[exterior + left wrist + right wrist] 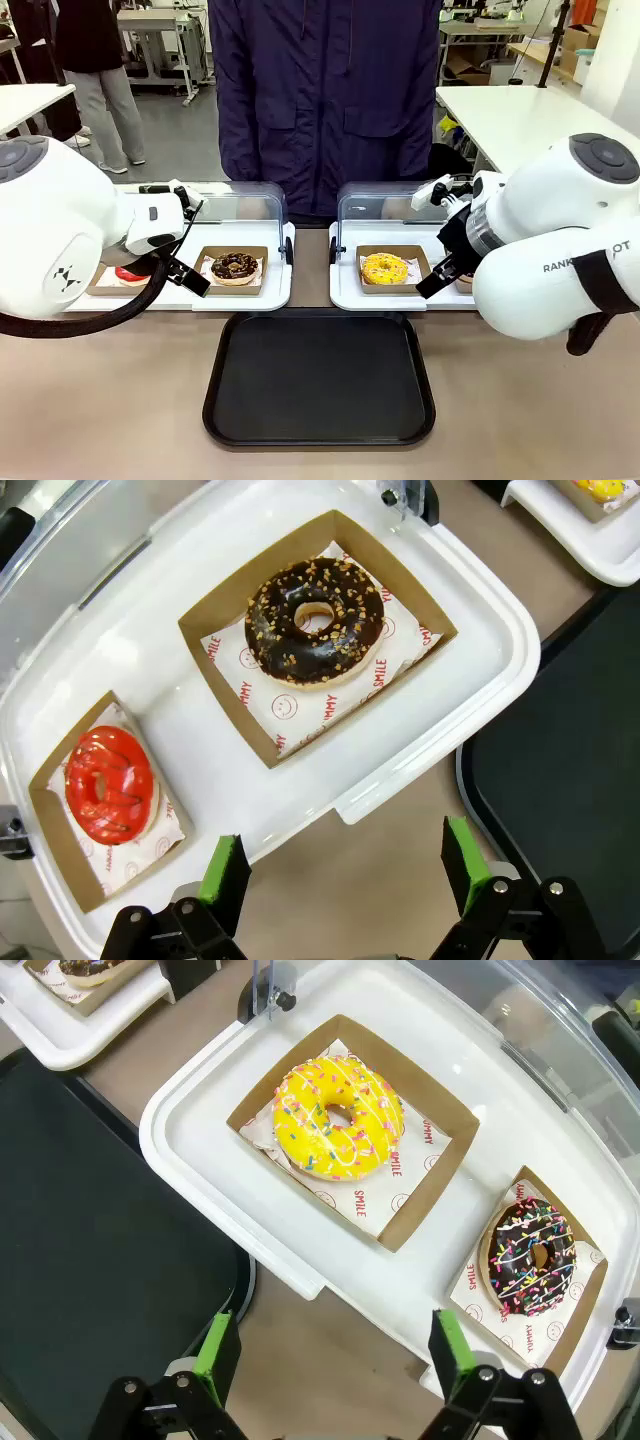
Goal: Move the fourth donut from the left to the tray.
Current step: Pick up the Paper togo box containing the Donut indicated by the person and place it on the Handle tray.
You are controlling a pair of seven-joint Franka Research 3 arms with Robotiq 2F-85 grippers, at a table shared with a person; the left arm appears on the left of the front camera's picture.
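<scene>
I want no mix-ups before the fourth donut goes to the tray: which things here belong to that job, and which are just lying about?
Job: sprinkled chocolate donut, black tray.
Lying about: red donut, crumb donut, yellow donut, white trays.

Red "SMILE" and the half-covered letters "MMY" stand on the paper liner (280,705) under the crumbed donut (315,622), ahead of the left pincer (342,848). "SMILE" also stands on the liner (345,1195) under the yellow donut (337,1117), ahead of the right pincer (332,1333). The right arm (560,250) bears "RANK" and "OT".
</scene>
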